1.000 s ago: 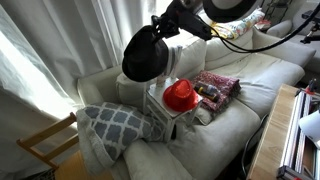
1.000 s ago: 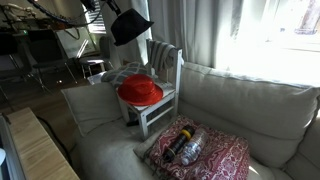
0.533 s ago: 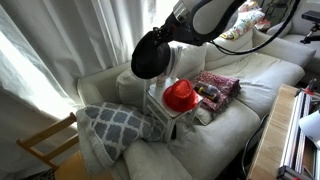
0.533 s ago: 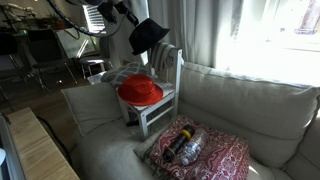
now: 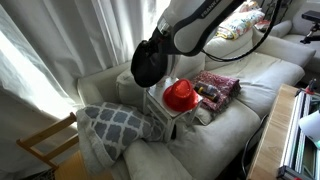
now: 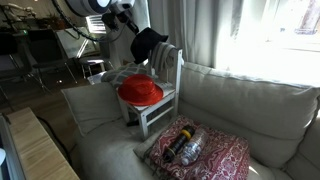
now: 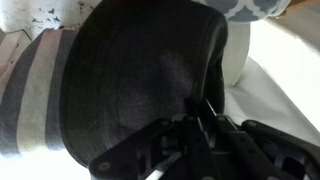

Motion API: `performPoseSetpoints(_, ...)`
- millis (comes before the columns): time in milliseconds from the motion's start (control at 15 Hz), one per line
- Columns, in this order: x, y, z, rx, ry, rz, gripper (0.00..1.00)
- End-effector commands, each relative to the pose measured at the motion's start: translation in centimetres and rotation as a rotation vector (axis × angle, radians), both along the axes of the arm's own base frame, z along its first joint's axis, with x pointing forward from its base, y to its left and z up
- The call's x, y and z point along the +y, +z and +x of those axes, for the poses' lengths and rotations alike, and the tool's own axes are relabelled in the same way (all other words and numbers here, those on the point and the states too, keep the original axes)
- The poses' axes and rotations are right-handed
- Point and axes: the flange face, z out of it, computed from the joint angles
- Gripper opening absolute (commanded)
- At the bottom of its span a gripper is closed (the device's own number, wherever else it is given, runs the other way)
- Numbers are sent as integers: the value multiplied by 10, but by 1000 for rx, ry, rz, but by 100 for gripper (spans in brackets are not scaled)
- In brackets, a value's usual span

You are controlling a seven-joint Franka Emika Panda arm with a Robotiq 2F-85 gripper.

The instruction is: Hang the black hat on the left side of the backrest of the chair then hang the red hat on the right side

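My gripper (image 7: 197, 112) is shut on the brim of the black hat (image 7: 140, 70), which fills the wrist view. In both exterior views the black hat (image 5: 148, 62) (image 6: 146, 43) hangs from the gripper (image 6: 131, 24) just above a corner post of the white chair's backrest (image 6: 168, 62). The red hat (image 5: 181, 95) (image 6: 139, 91) lies crown up on the seat of the white chair (image 6: 152, 108), which stands on the sofa.
A red patterned cloth (image 6: 200, 152) (image 5: 215, 87) with a bottle on it lies on the sofa beside the chair. A grey patterned pillow (image 5: 115, 125) sits on the other side. A natural wood chair (image 5: 45, 148) stands by the curtain. A wooden table edge (image 6: 40, 150) is near.
The arm has carried the black hat down and toward the chair's backrest; it now hangs close over a corner post. The red hat has not moved.
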Motion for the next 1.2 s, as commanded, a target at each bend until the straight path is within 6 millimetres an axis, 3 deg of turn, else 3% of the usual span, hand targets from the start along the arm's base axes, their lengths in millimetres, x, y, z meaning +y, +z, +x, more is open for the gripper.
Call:
performPoseSetpoints(0,11,-2,6,60,-54,-5,36)
performPoseSetpoints(400,14,14,-7,142,-128,48,81)
performPoseSetpoints(600,-4,25,-17,175,-185,46,99)
performPoseSetpoints(1133,-78,42,-67,328,-174,39,99)
